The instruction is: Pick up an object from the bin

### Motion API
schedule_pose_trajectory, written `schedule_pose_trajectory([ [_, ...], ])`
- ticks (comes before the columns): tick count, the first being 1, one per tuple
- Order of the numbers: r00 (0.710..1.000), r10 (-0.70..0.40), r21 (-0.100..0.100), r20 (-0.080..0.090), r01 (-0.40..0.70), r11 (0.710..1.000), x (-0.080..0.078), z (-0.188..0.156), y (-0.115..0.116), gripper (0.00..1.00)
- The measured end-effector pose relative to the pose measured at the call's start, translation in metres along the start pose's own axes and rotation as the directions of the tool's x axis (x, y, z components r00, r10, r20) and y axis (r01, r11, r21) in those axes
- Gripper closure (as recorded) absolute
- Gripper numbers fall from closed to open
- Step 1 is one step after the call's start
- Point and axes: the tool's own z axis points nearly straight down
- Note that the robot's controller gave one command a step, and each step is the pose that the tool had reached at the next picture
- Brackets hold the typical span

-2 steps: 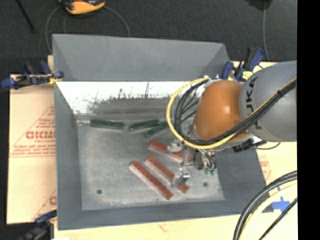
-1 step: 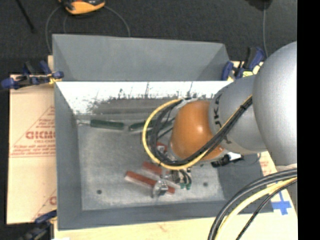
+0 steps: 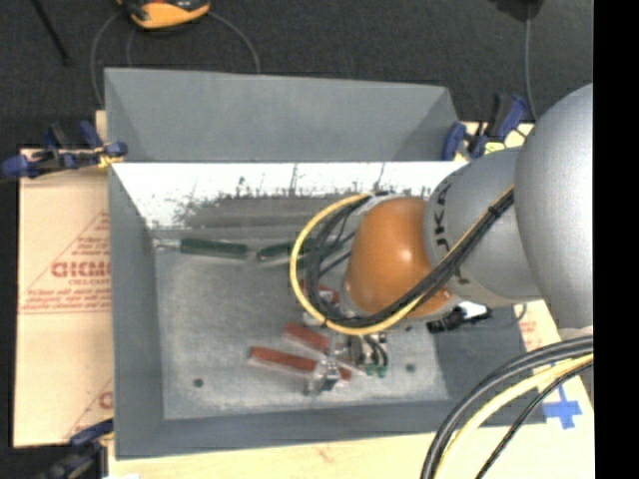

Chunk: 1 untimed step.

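The grey metal bin takes up the middle of the view, its pale back wall flecked with dark scuff marks and its floor mostly bare. The silver arm comes in from the right and bends down over the bin's right half. An orange cover sits at its wrist, and a loop of yellow and black cables curls around the cover's left side. Below the cover, the end effector reaches down to the floor near the front wall, a little right of centre. Whether it is apart or together cannot be told, since the wrist hides much of it from above. It sits right at a pair of flat red-brown strips. The longer strip lies almost level just to its left, with its right end meeting the metal tip. The shorter strip lies slanted just above and behind it, running in under the cables. Neither strip can be seen to be gripped. Well apart from these, along the foot of the back wall, lie a dark green strip and, just to its right, a smaller green piece. A tiny dark speck rests alone near the front left corner.
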Motion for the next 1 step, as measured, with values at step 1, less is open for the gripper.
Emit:
schedule_pose_trajectory([
  [1, 0.969, 0.248, 0.002, -0.007, -0.248, 0.969, 0.0036, -0.0125, -0.0008, 0.00],
])
